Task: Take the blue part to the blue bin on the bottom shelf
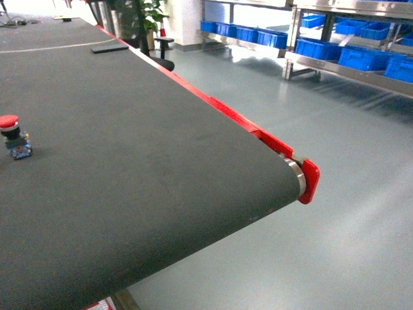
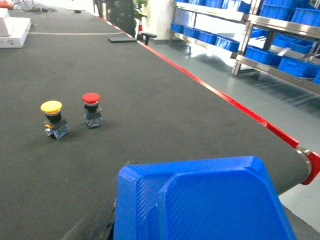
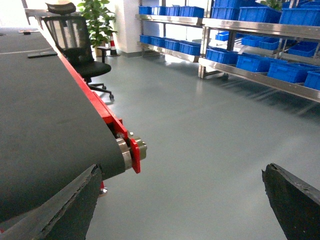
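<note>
Head view: dark belt of the bench [image 1: 142, 168] runs to a red end cap [image 1: 310, 181]; a red-capped push button [image 1: 14, 137] stands near its left edge. Blue bins [image 1: 361, 57] sit on metal shelves [image 1: 303, 61] across the floor.

Left wrist view: the blue part [image 2: 205, 200] fills the lower frame right at the camera, over the belt; whether the left jaws clasp it, I cannot tell. A yellow-capped push button [image 2: 53, 119] and the red one stand side by side beyond.

Right wrist view: right gripper [image 3: 182, 200] has its jaws spread wide, holding nothing, over the belt end and floor. An office chair [image 3: 75, 45] stands beside the belt.
</note>
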Motion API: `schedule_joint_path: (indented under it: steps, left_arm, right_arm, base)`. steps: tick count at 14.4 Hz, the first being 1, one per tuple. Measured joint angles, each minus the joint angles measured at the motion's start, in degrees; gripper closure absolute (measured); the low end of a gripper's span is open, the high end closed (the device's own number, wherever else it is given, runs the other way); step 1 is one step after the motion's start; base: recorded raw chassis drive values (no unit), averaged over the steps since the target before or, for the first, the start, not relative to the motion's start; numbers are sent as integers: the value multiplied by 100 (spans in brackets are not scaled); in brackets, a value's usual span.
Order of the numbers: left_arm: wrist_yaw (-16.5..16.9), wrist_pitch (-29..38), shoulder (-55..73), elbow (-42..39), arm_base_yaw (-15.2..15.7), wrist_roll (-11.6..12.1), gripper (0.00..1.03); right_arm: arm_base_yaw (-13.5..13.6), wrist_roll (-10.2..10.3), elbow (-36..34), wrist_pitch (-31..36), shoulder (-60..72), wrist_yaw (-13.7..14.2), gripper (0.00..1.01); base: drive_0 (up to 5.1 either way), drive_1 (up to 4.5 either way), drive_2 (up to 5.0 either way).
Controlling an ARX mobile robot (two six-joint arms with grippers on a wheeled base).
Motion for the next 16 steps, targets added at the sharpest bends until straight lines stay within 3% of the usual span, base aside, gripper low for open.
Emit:
schedule_joint_path:
  steps: [16]
  left_arm:
    - [0, 0, 0, 0, 0, 0, 59]
  right_arm:
    - [0, 0, 0, 0, 0, -2, 3]
  base:
    - [-164, -164, -164]
